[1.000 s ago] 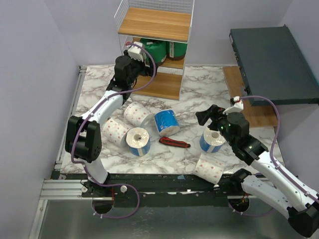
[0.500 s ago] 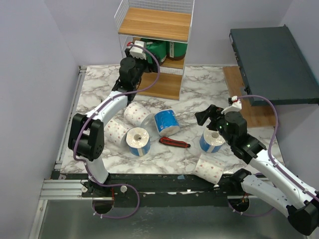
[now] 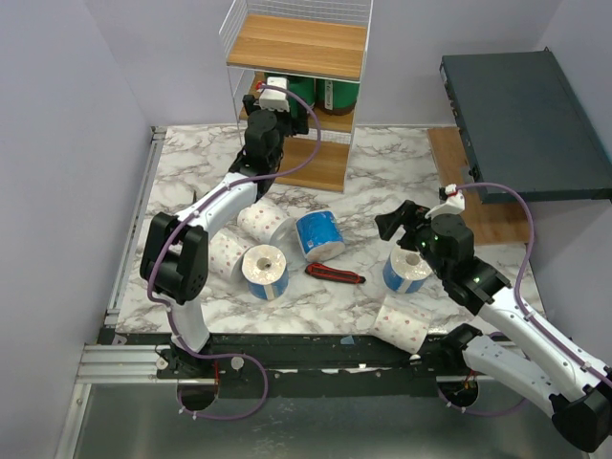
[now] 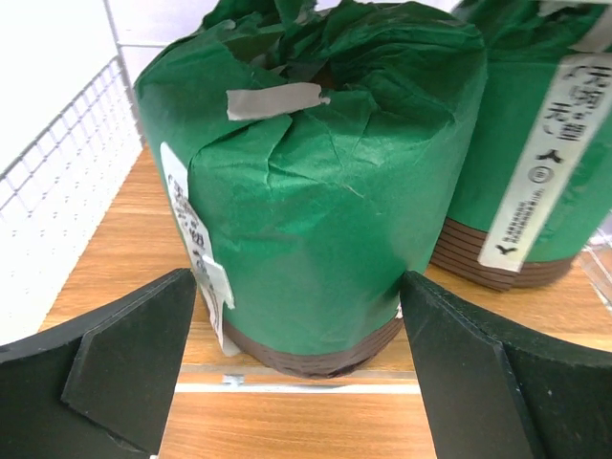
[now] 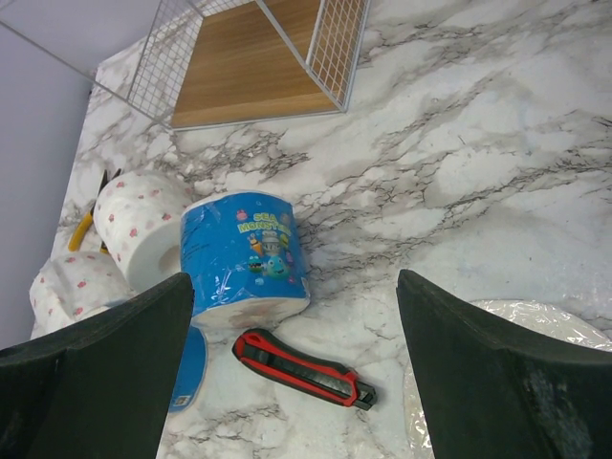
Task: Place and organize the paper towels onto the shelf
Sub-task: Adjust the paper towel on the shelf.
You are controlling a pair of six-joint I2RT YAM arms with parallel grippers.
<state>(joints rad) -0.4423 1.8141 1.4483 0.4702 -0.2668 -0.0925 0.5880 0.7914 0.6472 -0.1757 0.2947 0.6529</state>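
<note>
The shelf (image 3: 298, 46) stands at the back, and two green paper towels (image 3: 298, 94) stand side by side on its middle tier. My left gripper (image 3: 274, 107) reaches into that tier. In the left wrist view it (image 4: 304, 368) is open, its fingers (image 4: 120, 363) on either side of the nearer green roll (image 4: 316, 172), which rests on the wood. White dotted rolls (image 3: 265, 220) and blue rolls (image 3: 318, 235) lie on the marble. My right gripper (image 3: 392, 225) hangs open and empty above the table, over a blue roll (image 3: 408, 271).
A red-and-black utility knife (image 3: 335, 274) lies mid-table, also below the blue roll (image 5: 244, 253) as the knife (image 5: 304, 368). Yellow pliers (image 5: 86, 225) peek out behind a dotted roll (image 5: 143, 225). A dark slab (image 3: 526, 110) sits raised at the right. Another dotted roll (image 3: 402, 325) lies near the front edge.
My left gripper has moved right and forward into the shelf's middle tier, up to the green roll. The right arm has stayed where it was.
</note>
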